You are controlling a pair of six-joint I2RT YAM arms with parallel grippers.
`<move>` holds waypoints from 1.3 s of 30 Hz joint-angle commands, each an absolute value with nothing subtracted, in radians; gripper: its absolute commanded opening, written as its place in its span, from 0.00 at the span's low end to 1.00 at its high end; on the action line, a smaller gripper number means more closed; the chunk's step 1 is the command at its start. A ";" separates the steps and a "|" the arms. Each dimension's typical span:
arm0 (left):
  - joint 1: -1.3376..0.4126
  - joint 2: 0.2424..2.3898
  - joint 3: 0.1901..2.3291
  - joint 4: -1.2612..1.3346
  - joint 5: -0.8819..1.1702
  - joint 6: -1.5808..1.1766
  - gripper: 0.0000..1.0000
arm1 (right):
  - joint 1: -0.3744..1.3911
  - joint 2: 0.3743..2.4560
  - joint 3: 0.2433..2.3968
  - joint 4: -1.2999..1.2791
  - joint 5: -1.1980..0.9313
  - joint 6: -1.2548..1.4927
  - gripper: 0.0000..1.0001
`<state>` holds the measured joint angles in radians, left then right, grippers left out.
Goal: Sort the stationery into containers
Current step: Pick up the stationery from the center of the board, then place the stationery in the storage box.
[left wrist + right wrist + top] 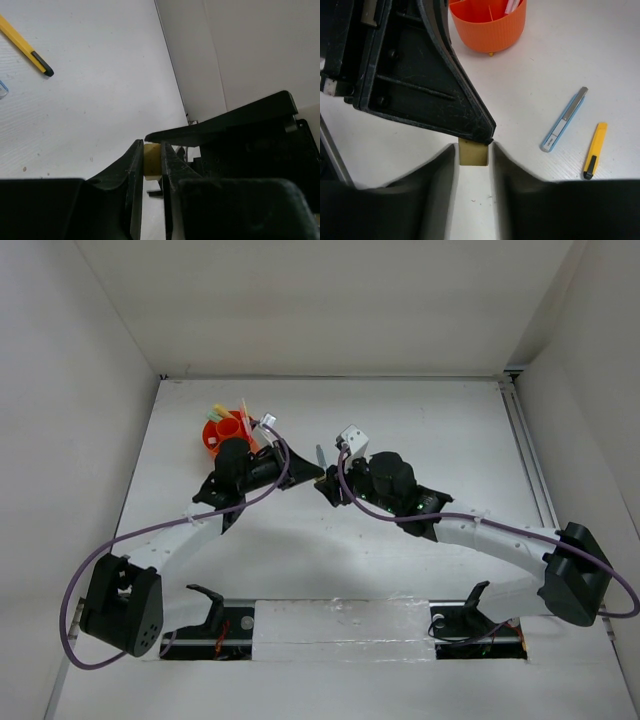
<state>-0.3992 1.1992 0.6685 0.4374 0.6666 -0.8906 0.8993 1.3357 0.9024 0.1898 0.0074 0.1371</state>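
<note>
I see a bare white table (400, 430) with plain white walls (80, 360) on three sides. The left end effector (151, 146) is clamped on the tan eraser (151, 161) mid-table. The right end effector (474, 148) brackets the same eraser, can't tell if it pinches. The orange cup (490, 27) sits far left, with the grey-blue utility knife and yellow utility knife flat on the table nearby, not touching

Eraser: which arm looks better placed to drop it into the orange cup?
Probably left. The left arm has its jaws shut on the eraser, and its wrist sits right beside the cup; the right arm is farther from it.
</note>
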 commanded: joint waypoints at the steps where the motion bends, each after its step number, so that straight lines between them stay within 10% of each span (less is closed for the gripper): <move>1: -0.402 1.183 0.722 0.425 0.609 -0.859 0.00 | 0.897 1.330 0.950 0.261 0.037 0.129 0.55; 6: -0.402 1.193 0.773 0.364 0.468 -0.838 0.00 | 0.897 1.321 0.940 0.246 0.055 0.120 1.00; 20: -0.342 1.408 1.209 -0.472 -0.594 -1.125 0.00 | 0.848 1.235 0.911 0.124 0.127 0.129 1.00; 39: -0.265 1.644 1.378 -0.637 -0.730 -1.376 0.00 | 0.848 1.244 0.902 0.133 0.025 0.138 1.00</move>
